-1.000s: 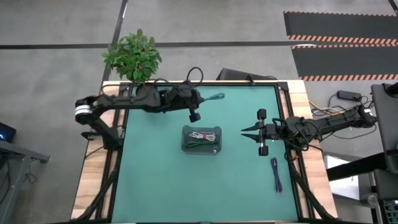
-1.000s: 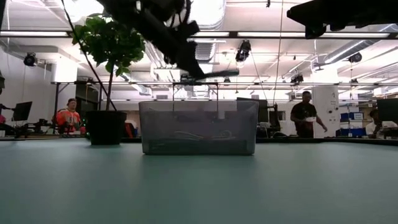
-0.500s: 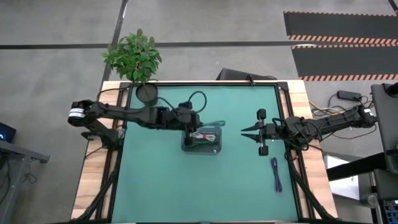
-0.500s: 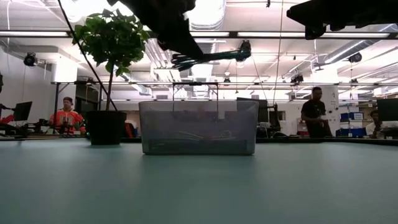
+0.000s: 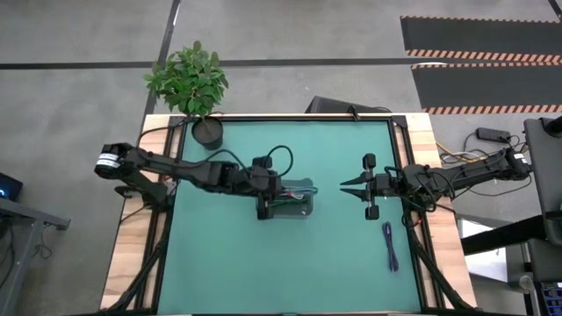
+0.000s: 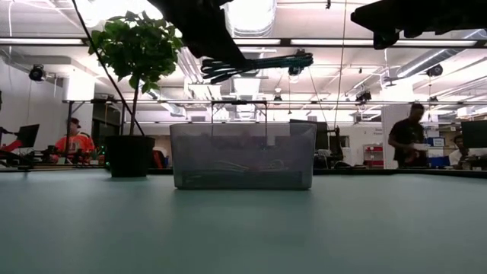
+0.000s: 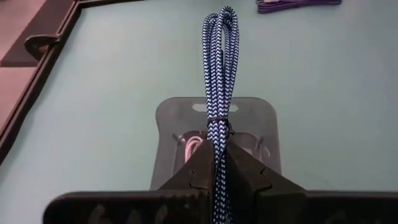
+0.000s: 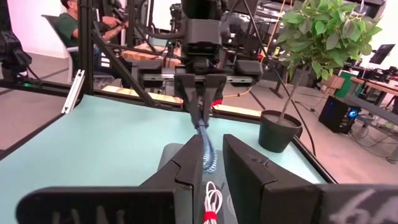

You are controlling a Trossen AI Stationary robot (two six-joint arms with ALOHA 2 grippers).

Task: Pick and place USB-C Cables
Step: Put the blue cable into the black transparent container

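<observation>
Over the clear bin (image 5: 285,197), the left gripper (image 7: 219,163) pinches the dark teal cable (image 7: 219,81). Its arm hides only the left part of the bin from above. Right gripper (image 5: 349,185) waits nearby, fingers slightly apart, holding nothing.

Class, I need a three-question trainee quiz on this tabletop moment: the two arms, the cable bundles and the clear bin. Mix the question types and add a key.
1. True or false: the left gripper is shut on the dark teal cable.
2. Where does the purple cable lie?
A. in the clear bin
B. on the mat near the right arm
C. beside the potted plant
3. Fill in: the left gripper hangs above the ____.

Key: 1 true; 2 B; 3 clear bin. The right gripper waits to the bin's right, holding nothing.
</observation>
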